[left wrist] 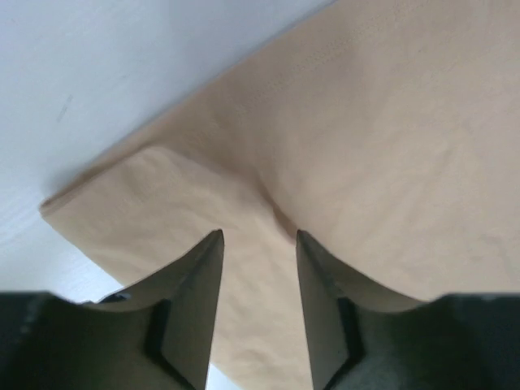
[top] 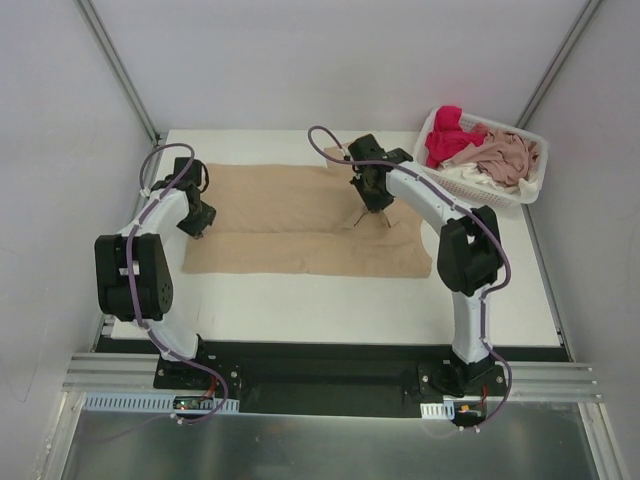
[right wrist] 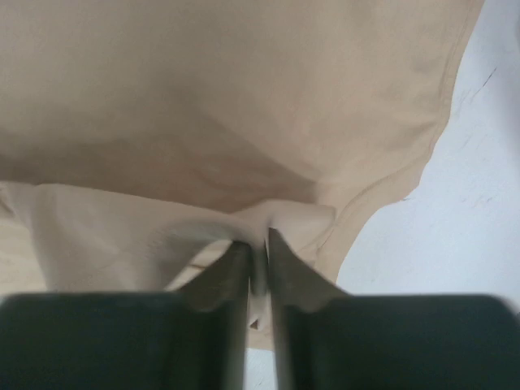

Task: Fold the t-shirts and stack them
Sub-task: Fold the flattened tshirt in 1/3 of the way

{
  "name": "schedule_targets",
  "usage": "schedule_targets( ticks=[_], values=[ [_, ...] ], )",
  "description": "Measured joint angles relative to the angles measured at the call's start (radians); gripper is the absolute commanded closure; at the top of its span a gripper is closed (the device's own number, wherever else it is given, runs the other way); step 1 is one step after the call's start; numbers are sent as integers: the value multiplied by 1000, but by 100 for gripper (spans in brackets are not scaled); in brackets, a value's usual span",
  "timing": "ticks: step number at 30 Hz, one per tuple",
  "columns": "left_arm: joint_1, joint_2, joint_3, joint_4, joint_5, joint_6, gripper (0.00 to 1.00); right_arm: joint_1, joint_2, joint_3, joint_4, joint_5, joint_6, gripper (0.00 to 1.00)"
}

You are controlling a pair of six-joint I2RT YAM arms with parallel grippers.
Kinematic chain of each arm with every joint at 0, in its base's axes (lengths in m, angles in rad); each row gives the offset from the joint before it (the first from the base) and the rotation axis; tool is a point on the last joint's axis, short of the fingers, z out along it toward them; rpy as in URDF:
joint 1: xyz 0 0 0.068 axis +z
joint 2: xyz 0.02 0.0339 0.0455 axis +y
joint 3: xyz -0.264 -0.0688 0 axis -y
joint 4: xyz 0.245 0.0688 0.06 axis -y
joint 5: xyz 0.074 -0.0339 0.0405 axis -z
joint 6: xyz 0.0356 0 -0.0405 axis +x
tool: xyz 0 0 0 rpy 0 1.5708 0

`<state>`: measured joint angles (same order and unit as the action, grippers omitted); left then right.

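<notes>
Tan t-shirt (top: 300, 225) spread mid counter (top: 330, 305), soft matte cloth w/ lengthwise fold.
Right claw (right wrist: 258, 244) nearly closed, pinching a raised ridge near shirt's right edge. Left claw (left wrist: 258, 240) parted, nothing gripped, over left corner; contact unclear. Red-pink t-shirt (top: 448, 135) & dusty pink t-shirt (top: 505, 155) crumpled in white lattice basket (top: 530, 192), far right, partly hidden.

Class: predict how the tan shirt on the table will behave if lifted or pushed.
Probably floppy: the tan shirt bunches into a soft peak where the right gripper pinches it, so the rest would likely sag. Pushed, it would likely wrinkle rather than slide whole; a crease runs by the open left gripper.
</notes>
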<state>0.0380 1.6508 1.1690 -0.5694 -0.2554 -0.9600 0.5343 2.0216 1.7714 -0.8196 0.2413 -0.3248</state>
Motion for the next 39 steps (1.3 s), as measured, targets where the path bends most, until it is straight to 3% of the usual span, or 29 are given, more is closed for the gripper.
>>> schedule_targets(
  ticks=[3, 4, 5, 8, 11, 14, 20, 23, 30, 36, 39],
  values=[
    [0, 31, 29, 5, -3, 15, 19, -12, 82, 86, 2, 16, -3, 36],
    [0, 33, 36, 6, -3, 19, 3, -16, 108, 114, 5, 33, -3, 31],
    [0, 32, 40, 6, 1, 23, 1, -20, 136, 144, 4, 50, -3, 27],
    [-13, 11, 53, 8, 7, 39, 1, -30, 181, 200, 17, 119, 0, 1],
    [-41, -39, 52, 6, 7, 50, 1, -38, 163, 183, 37, 161, 8, 3],
    [-80, -126, 39, 11, 8, 60, 1, -39, 69, 65, 67, 154, 35, 3],
    [-153, -226, -1, 14, 17, 62, 1, -39, -250, -301, 156, -50, 167, 3],
    [-170, -198, -29, 14, 46, 62, 1, -35, -278, -335, 174, -155, 212, 3],
    [-175, -161, -85, 8, 70, 61, 1, 12, -16, -145, 199, -126, 241, 3],
    [-175, -161, -87, 11, 72, 62, 1, 20, 280, 188, 187, -76, 255, 3],
    [-175, -161, -87, 12, 77, 63, 1, 20, 346, 294, 179, -53, 260, 3]
  ],
)
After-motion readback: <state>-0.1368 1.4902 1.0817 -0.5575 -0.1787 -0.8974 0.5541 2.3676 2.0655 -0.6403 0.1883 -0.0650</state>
